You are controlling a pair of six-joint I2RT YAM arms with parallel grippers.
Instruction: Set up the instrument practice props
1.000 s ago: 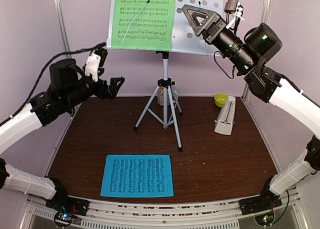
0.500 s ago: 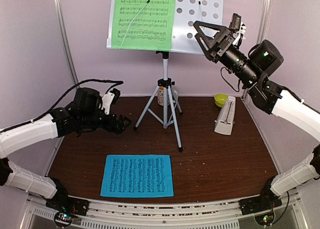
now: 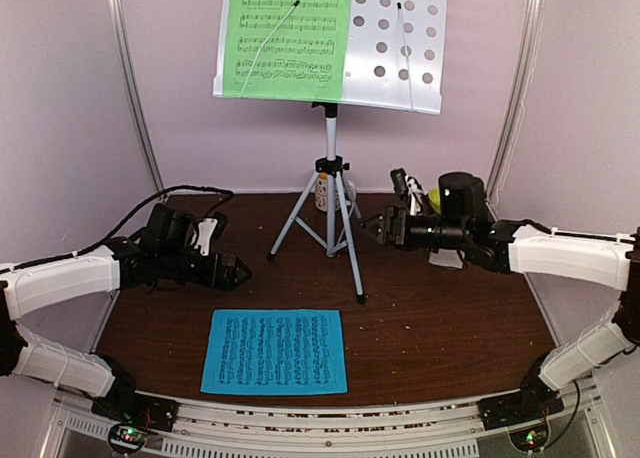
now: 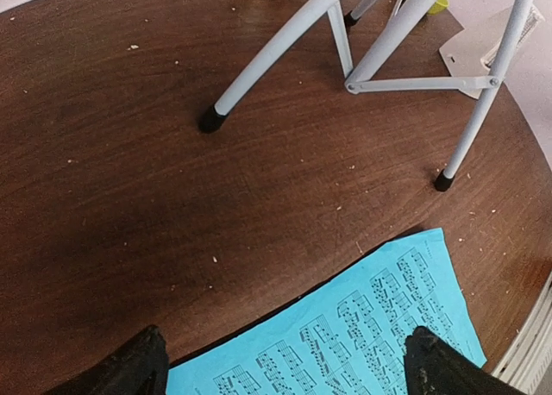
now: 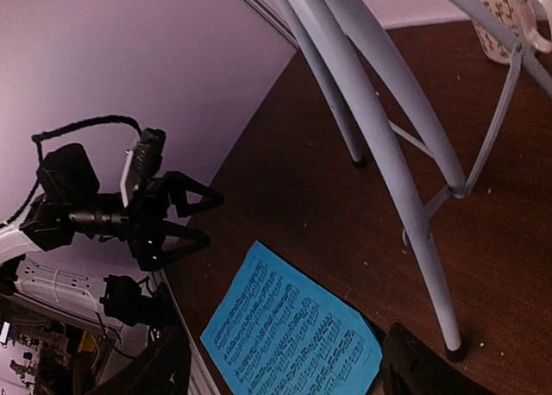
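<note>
The blue music sheet (image 3: pixel 275 351) lies flat on the counter (image 3: pixel 440 318), near the front. The green music sheet (image 3: pixel 285 33) sits on the music stand (image 3: pixel 400 48). The left pincer (image 4: pixel 289 365) hangs low by the blue sheet's far edge, wide open and empty. The right pincer (image 5: pixel 293 360) is open and empty too. Flat paper is hard to pinch, so the left pincer should go for one edge and lift gently.

You held left end effector (image 3: pixel 238 271) low, pointing right, fingers spread, empty; right end effector (image 3: pixel 376 226) low, pointing left, likewise spread.
</note>
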